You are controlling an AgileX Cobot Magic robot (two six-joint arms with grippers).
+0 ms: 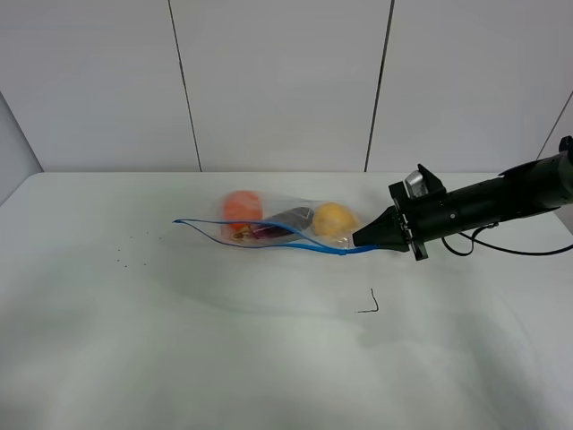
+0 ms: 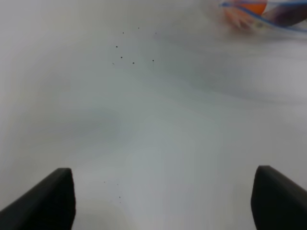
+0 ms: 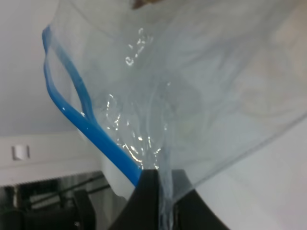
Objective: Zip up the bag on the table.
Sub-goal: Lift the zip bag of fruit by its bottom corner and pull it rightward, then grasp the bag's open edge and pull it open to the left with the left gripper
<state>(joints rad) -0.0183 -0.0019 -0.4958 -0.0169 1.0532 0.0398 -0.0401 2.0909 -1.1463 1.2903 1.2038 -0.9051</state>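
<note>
The clear bag (image 1: pixel 269 226) lies on the white table (image 1: pixel 179 340) with an orange, a purple eggplant and a yellow fruit inside. Its blue zipper strip (image 1: pixel 269 240) runs along the near edge and gapes in the middle. My right gripper (image 1: pixel 360 242) is shut on the bag's right corner at the strip's end; in the right wrist view the fingers (image 3: pixel 148 191) pinch the plastic (image 3: pixel 192 96) beside the blue strip (image 3: pixel 81 120). My left gripper (image 2: pixel 163 201) is open and empty, out of the high view; the bag's left end (image 2: pixel 264 14) lies far from it.
A small black hook-shaped mark (image 1: pixel 371 305) lies on the table near the bag's right end. Several tiny dark specks (image 1: pixel 125 255) lie to the bag's left and show in the left wrist view (image 2: pixel 127 52). A panelled wall stands behind the table.
</note>
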